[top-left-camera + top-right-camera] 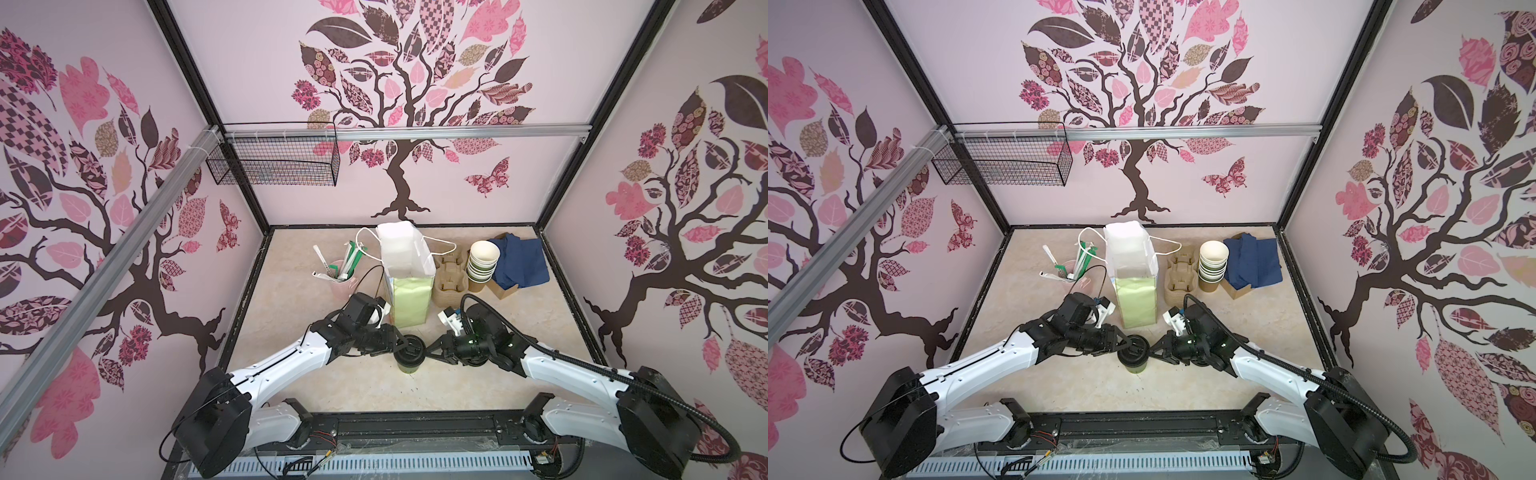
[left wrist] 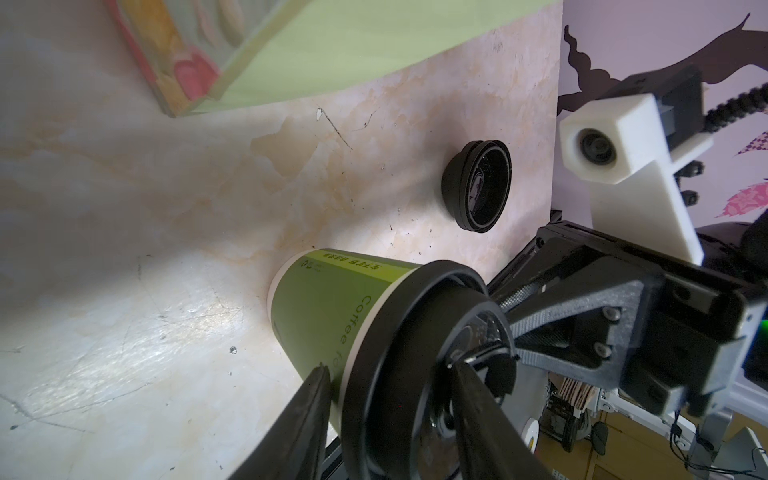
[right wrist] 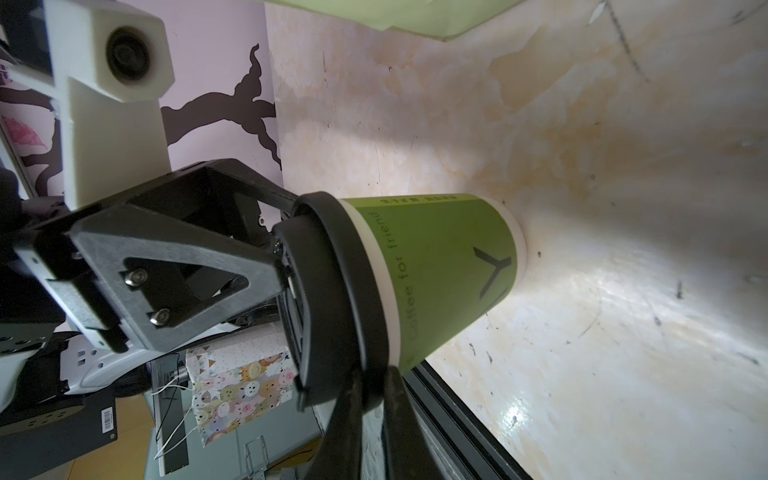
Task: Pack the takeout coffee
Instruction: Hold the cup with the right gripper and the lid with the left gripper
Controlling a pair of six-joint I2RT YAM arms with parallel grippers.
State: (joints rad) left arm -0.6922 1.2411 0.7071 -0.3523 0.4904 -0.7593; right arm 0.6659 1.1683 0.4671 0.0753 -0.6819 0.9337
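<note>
Takeout coffee [image 1: 408,362] stands upright at the front middle of the glossy marble-look table [image 1: 316,374]: matte green paper wall, domed black plastic top. The right gripper [image 3: 374,374] pinches its rim, jaws narrow. The left gripper [image 2: 388,370], half spread, clamps the edge, one finger on top and one on paper. A loose black lid [image 2: 478,187] lies near, and the tall white-and-lime paper bag [image 1: 409,274] is just behind.

The takeout coffee [image 1: 409,362], a green paper cup with black lid, stands upright mid-front on the table [image 1: 332,374].
</note>
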